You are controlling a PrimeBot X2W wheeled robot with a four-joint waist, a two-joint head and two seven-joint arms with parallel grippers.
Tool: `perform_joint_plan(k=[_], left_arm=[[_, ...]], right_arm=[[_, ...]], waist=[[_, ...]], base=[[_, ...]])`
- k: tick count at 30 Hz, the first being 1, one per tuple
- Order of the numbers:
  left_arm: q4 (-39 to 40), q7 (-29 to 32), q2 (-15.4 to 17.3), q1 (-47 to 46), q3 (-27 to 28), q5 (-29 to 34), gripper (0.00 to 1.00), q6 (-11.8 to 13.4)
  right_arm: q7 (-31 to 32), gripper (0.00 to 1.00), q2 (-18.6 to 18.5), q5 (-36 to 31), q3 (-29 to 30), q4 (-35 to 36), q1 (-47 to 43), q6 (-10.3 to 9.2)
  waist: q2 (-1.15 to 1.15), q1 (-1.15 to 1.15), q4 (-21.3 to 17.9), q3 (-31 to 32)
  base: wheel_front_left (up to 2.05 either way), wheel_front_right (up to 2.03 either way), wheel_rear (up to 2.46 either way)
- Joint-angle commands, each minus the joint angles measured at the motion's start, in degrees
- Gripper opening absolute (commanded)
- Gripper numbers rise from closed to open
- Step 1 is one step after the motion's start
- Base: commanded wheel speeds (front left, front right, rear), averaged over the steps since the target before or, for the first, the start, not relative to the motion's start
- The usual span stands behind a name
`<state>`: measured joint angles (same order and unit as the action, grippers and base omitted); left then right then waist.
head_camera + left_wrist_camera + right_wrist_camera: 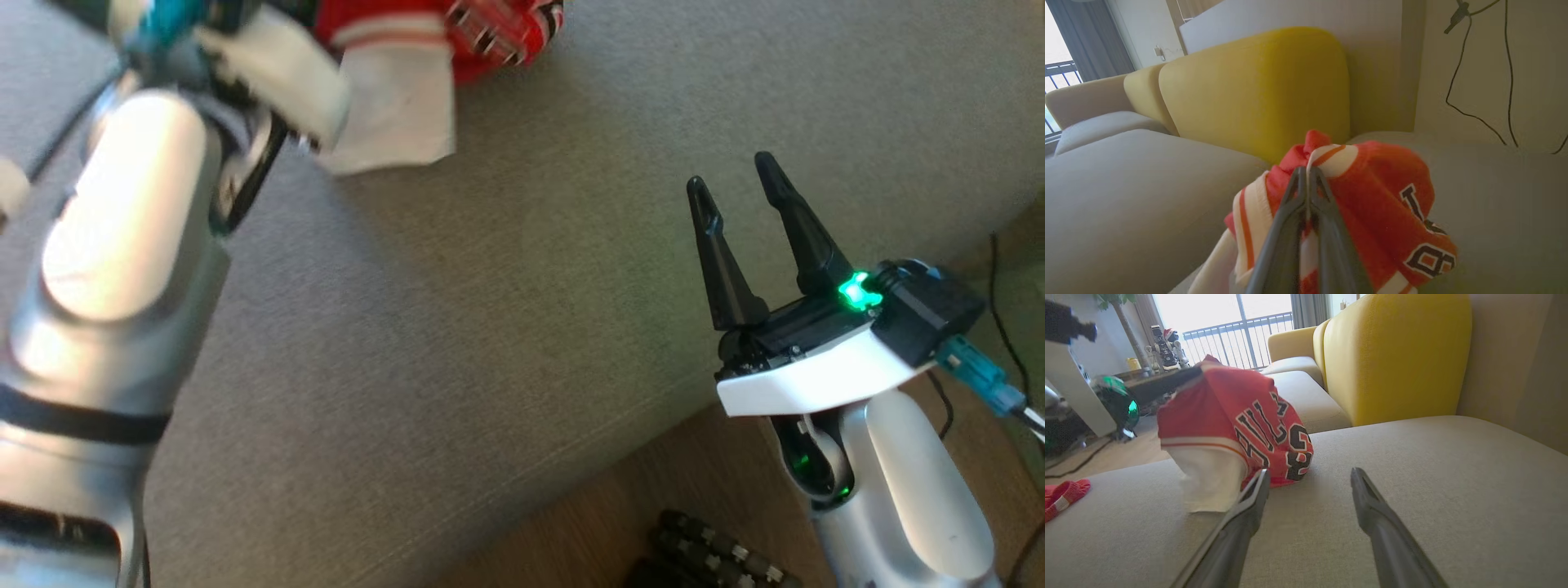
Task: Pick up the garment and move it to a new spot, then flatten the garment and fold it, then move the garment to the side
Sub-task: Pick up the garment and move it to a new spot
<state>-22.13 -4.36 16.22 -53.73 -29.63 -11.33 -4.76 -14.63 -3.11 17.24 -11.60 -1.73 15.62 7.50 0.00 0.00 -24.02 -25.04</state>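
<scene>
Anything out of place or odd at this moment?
Nothing damaged. The garment hangs crumpled from the shut left gripper over the sofa seat, which suits a pick-up. One stray item: a small red cloth lies apart near the seat's edge in the right wrist view. The right gripper is open, holding nothing.

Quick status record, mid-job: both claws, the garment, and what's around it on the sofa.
left claw: shut on the garment, pinching a bunched fold
right claw: open, empty, over the sofa seat, apart from the garment
garment: red jersey, white trim, black lettering; crumpled, hanging from the left claw
garment touching seat: cannot tell
behind: yellow cushion
task stage: garment picked up; not flattened or folded
</scene>
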Motion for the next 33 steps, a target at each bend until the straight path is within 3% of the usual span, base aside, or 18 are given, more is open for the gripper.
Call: perform_joint_plan(k=[1,5,6,7,11,20,26,33], left_arm=[[-0.48,-2.4,1.96,-0.44,1.75,0.2,0.0,0.92],[-7.25,-7.99,0.63,2.7,1.18,0.17,0.0,1.96],[-8.42,-8.79,0.1,3.23,0.88,0.26,0.24,2.1],[-9.26,-9.42,-0.52,3.71,0.55,0.43,1.0,2.31],[-9.25,-10.54,-3.6,5.9,1.07,-0.13,1.0,3.84],[6.54,-10.63,-7.17,19.66,6.94,0.83,1.0,8.71],[17.08,-10.63,-10.53,34.51,16.13,-1.03,1.0,12.23],[28.5,-10.64,-12.88,49.72,23.64,2.34,1.0,13.36]], right_arm=[[-0.37,1.0,0.24,0.53,-1.05,2.36,1.19,-0.01],[-0.37,1.0,0.24,0.44,-0.64,2.55,1.36,-0.01],[-0.37,1.0,0.24,0.17,-0.45,2.48,1.34,-0.01],[-0.37,1.0,0.24,-0.22,-0.24,2.4,1.29,-0.01],[-0.37,1.0,0.24,-2.16,0.16,1.99,0.83,-0.01],[-0.37,1.0,0.24,-6.46,0.12,0.68,-1.38,-0.01],[-0.37,1.0,0.24,-5.67,1.42,-1.19,-2.78,-0.01],[-0.37,1.0,0.24,-7.0,2.39,-1.97,-4.8,-0.01]], waist=[[0.0,0.0,-1.72,-1.42],[0.0,0.0,-2.08,-2.08],[0.0,0.0,-1.83,-2.02],[0.0,0.0,-1.4,-1.84],[0.0,0.0,1.59,0.03],[0.0,0.0,11.7,7.06],[0.0,0.0,17.61,11.63],[0.0,0.0,22.19,16.24]], base=[[0.0,0.0,0.0],[0.0,0.0,0.0],[0.0,0.0,0.0],[0.0,0.0,0.0],[0.0,0.0,0.0],[0.0,0.0,0.0],[0.0,0.0,0.0],[0.0,0.0,0.0]])
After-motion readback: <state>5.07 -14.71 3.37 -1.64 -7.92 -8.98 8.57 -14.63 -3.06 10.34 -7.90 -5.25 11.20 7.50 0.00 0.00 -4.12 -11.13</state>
